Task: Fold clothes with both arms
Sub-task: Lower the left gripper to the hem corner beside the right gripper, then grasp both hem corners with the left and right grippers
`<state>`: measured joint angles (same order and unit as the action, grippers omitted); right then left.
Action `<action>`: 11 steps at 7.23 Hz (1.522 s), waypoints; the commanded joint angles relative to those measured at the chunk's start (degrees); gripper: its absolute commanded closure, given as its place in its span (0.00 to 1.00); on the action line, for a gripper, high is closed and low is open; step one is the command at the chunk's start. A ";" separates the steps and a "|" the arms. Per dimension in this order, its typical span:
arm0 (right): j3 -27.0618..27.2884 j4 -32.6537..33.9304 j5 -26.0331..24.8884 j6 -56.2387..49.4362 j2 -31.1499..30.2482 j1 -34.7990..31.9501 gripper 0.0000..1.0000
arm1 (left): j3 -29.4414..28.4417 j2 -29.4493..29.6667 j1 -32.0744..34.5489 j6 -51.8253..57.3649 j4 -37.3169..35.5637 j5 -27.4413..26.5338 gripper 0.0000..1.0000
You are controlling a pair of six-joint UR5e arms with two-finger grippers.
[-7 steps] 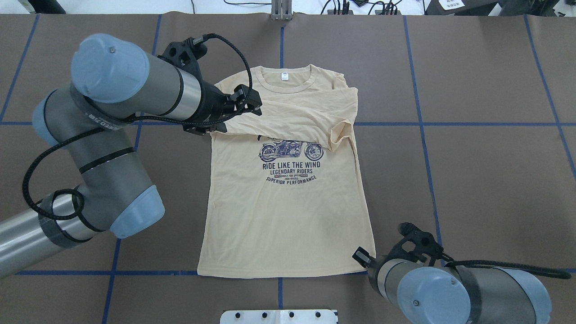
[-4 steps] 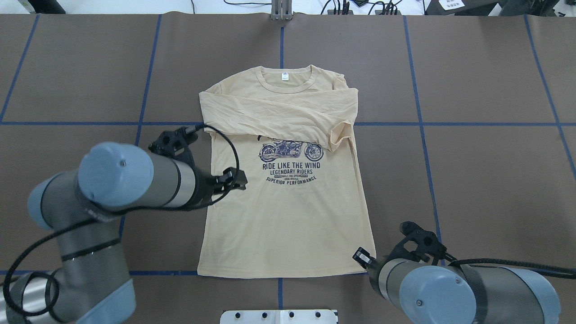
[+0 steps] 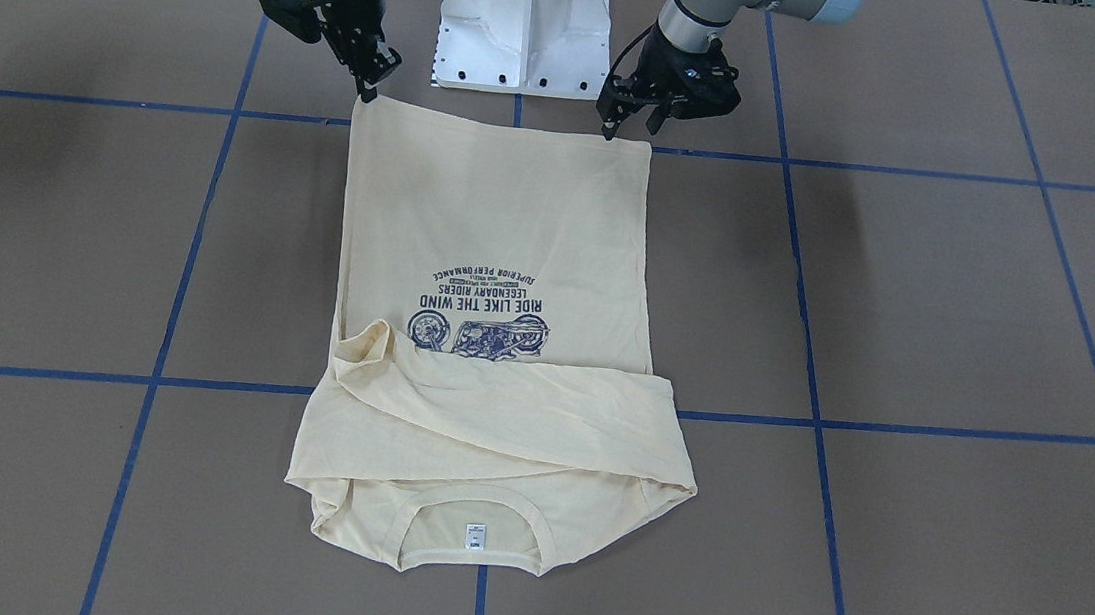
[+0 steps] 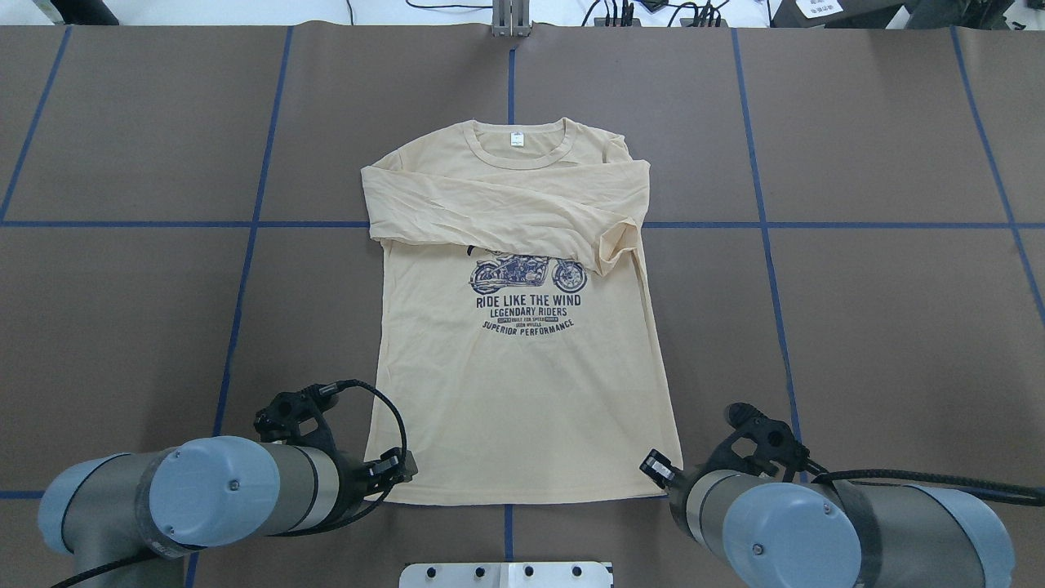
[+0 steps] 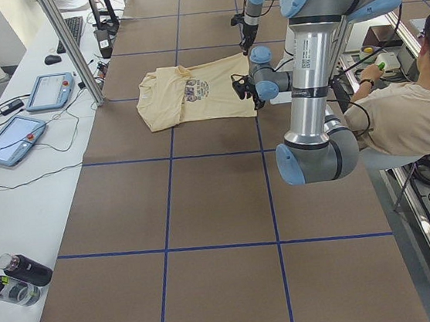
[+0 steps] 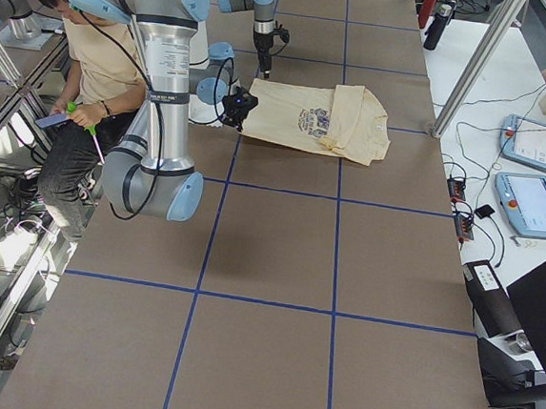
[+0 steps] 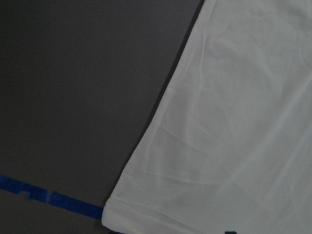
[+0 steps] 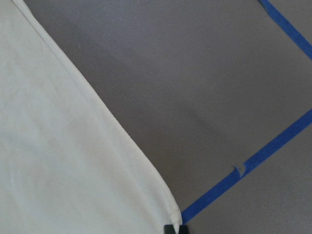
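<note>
The cream-yellow T-shirt point(image 4: 522, 392) lies flat and print up, with both long sleeves folded across the chest and the neck at the far side. It also shows in the front view point(image 3: 495, 222). My left gripper point(image 4: 400, 469) hangs over the hem's left corner, jaws apart, as the front view point(image 3: 625, 124) shows. My right gripper point(image 4: 657, 467) is at the hem's right corner. Its narrow tip point(image 3: 368, 89) meets the fabric corner point(image 8: 173, 217) and looks shut on it.
The white pedestal base point(image 3: 519, 34) stands just behind the hem. Blue tape lines point(image 4: 767, 224) grid the brown table. A seated person point(image 5: 404, 116) is beside the robot. Tablets point(image 5: 10, 138) and bottles point(image 5: 18, 273) lie on the side bench.
My left arm has let the left sleeve lie across the chest and swung back from the shoulder to the hem's left corner. The right arm has not moved.
</note>
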<state>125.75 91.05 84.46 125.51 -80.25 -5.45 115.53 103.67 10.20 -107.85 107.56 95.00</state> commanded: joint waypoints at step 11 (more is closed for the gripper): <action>-0.33 0.00 0.00 0.00 -0.25 0.09 1.00 | -2.41 -0.49 0.61 -0.70 0.37 1.41 1.00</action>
<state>125.52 91.07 84.46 125.51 -80.58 -5.43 112.88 103.25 10.66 -108.51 107.93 96.12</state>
